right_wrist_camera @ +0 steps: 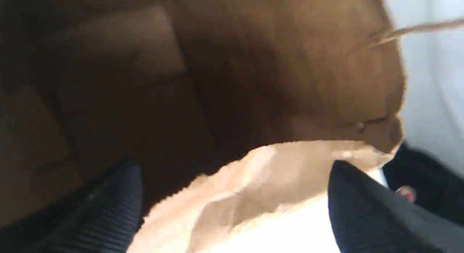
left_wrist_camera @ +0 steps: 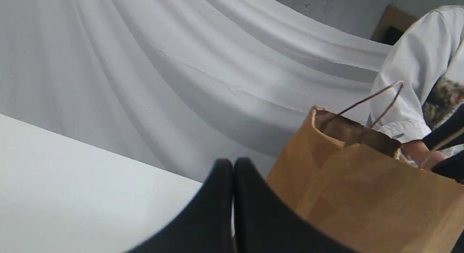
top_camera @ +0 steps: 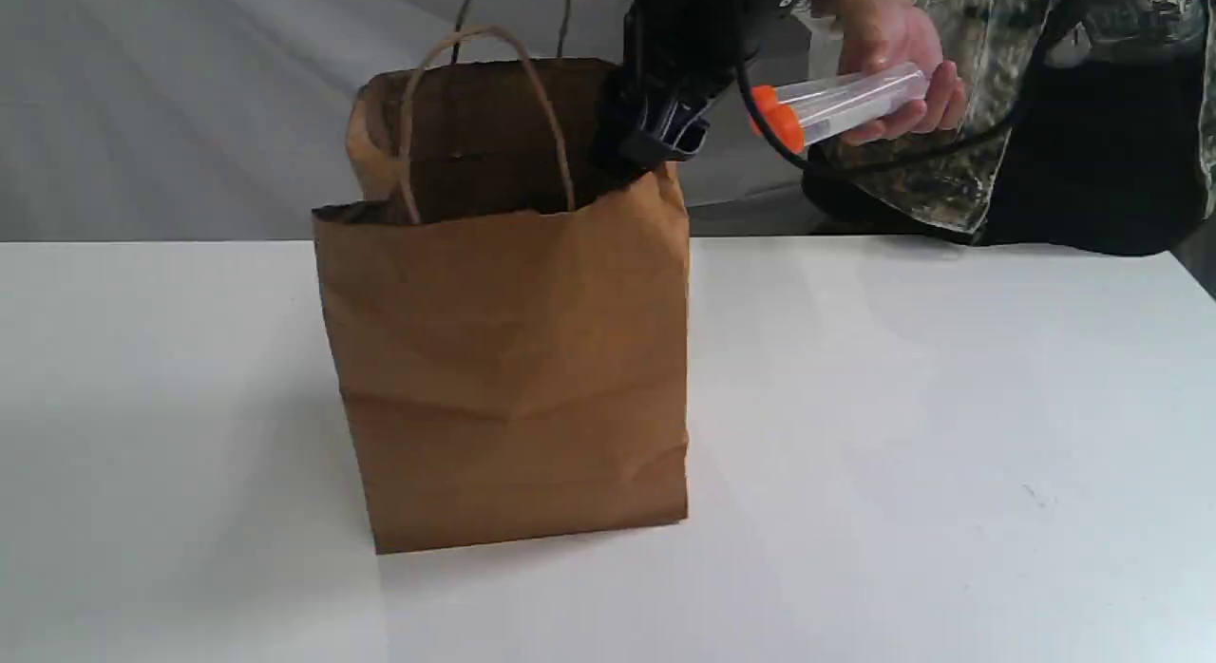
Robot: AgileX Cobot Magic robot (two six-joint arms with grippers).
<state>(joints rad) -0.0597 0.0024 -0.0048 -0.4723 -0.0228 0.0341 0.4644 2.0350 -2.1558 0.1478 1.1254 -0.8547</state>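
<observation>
Left gripper (left_wrist_camera: 232,166): smooth black fingers pressed flat together with nothing between them; it hangs well away from the bag, not touching it.
Backdrop cloth (left_wrist_camera: 181,64): white fabric in long soft folds behind the table.
Table (top_camera: 950,407): flat, matte white top; wide bare surface to the left, right and front of the bag.
Paper bag (top_camera: 513,359): brown kraft paper, boxy, creased across the front; it stands upright near the table's middle, mouth open, with a wavy top rim.
Handles (top_camera: 480,31): twisted paper cord, two arched loops standing above the rim.
Right gripper (top_camera: 655,141): black, ribbed finger pads; jaws spread wide and straddling the bag's right-hand top rim, one finger (right_wrist_camera: 119,195) inside the bag, the other outside. The rim lies between them unclamped.
Tubes (top_camera: 845,98): two clear plastic cylinders with orange caps (top_camera: 777,117), lying roughly level, just right of the right gripper and above the table's far edge.
Hand (top_camera: 893,46): a person's bare hand, fingers wrapped round the tubes' far ends.
</observation>
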